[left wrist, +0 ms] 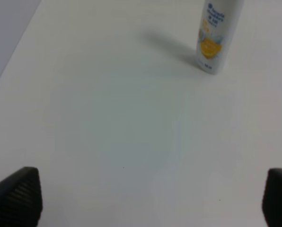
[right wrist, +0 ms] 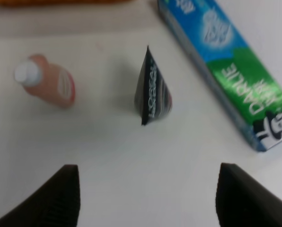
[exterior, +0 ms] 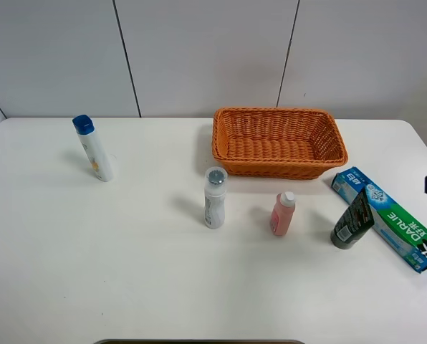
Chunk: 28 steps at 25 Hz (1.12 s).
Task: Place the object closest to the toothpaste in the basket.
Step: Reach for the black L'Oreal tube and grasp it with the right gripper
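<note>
Here the black tube (exterior: 352,221) stands on its cap on the white table (exterior: 127,272), crimped end up and leaning a little, just beside the long side of the green-and-blue toothpaste box (exterior: 385,218). In the right wrist view a narrow strip of table shows between the black tube (right wrist: 152,90) and the toothpaste box (right wrist: 226,66), so the two are close but not touching. The toothpaste box lies flat and runs at a slant away from the near right corner of the orange woven basket (exterior: 271,167), which sits at the back of the table with nothing visible inside it. A pink bottle (exterior: 282,213) with a white cap stands upright to the left of the tube, in front of the basket, and a grey-capped bottle (exterior: 214,198) stands further left again. Well apart from all of these, a blue-capped bottle (exterior: 93,148) stands tilted near the far left of the table. The right gripper (right wrist: 146,179) hangs above the table with its fingers partly open and nothing between them, the black tube lying ahead of the gap. The left gripper (left wrist: 150,179) is spread wide and empty over bare table, with the blue-capped bottle (left wrist: 215,38) ahead of it.
</note>
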Each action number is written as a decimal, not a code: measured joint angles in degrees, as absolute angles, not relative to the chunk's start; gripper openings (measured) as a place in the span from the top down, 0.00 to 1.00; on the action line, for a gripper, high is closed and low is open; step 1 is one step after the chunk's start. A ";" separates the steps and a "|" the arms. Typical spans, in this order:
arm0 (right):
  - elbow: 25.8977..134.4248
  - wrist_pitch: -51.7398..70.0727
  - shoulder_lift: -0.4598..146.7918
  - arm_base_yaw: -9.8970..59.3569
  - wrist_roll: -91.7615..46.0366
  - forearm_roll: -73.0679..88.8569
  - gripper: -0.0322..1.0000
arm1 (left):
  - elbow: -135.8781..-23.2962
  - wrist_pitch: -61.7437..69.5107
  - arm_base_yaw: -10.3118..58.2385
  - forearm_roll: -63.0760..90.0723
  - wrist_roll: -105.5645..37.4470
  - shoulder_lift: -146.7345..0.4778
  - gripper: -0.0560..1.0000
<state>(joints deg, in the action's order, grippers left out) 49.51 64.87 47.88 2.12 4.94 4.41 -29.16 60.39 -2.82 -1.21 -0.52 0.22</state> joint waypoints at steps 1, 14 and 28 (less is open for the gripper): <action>49.94 65.26 50.12 2.12 5.14 5.00 0.35 | -29.16 60.39 -2.82 -1.21 -0.52 0.22 0.06; 54.32 65.87 69.59 2.12 5.34 5.74 0.35 | -29.16 60.39 -2.82 -1.21 -0.52 0.22 0.06; 54.57 58.24 81.04 2.12 5.34 4.27 0.35 | -29.16 60.39 -2.82 -1.21 -0.52 0.22 0.06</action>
<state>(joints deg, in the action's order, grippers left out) 54.57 58.24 81.04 2.12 5.34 4.27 -29.16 60.39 -2.82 -1.21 -0.52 0.22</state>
